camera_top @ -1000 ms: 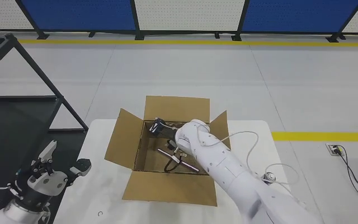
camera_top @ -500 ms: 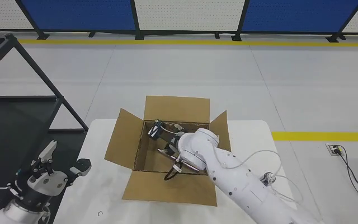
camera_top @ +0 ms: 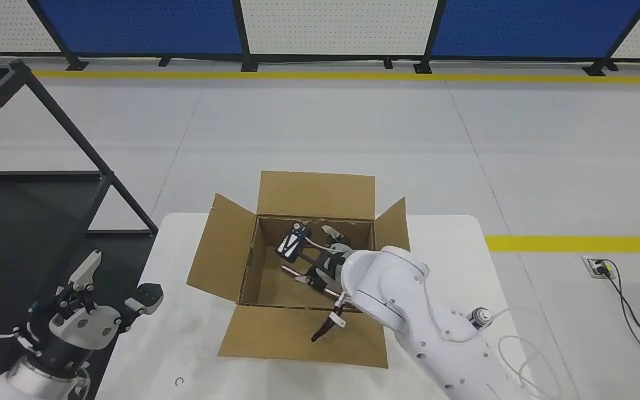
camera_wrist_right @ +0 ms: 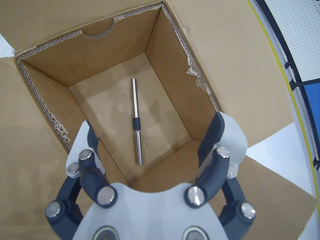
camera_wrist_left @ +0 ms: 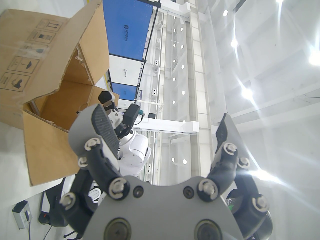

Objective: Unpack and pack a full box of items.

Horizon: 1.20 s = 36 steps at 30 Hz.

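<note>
Right gripper [camera_wrist_right: 153, 121] gaping, empty, over open brown cardboard box [camera_wrist_right: 175, 88] at table's [camera_top: 180, 300] 12 o'clock; 1 slim steel rod [camera_wrist_right: 135, 96] inside: likely stiff, slick; best gripped at black band [camera_wrist_right: 136, 124]

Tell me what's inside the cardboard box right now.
One metal rod with a black band lies flat on the cardboard box floor. The open right gripper hangs above it; its fingers cover small bits of the floor's edges.

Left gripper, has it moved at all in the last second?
No. The left gripper stays open in the same spot beside the table's left edge.
</note>
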Each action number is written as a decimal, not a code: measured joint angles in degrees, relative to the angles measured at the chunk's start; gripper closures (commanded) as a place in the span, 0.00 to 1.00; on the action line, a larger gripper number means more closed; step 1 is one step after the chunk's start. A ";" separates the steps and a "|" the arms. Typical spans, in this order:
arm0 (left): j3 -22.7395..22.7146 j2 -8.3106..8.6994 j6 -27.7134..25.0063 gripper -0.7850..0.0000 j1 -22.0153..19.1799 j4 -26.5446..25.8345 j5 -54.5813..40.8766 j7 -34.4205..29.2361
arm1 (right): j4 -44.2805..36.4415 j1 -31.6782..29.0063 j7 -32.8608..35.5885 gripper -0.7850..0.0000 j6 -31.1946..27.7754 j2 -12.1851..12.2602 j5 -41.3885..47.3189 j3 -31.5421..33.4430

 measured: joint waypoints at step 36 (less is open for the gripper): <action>6.66 1.12 -3.23 0.00 -3.93 4.47 6.99 -6.89 | -33.61 -33.22 -18.69 0.00 -20.52 7.61 2.24 31.05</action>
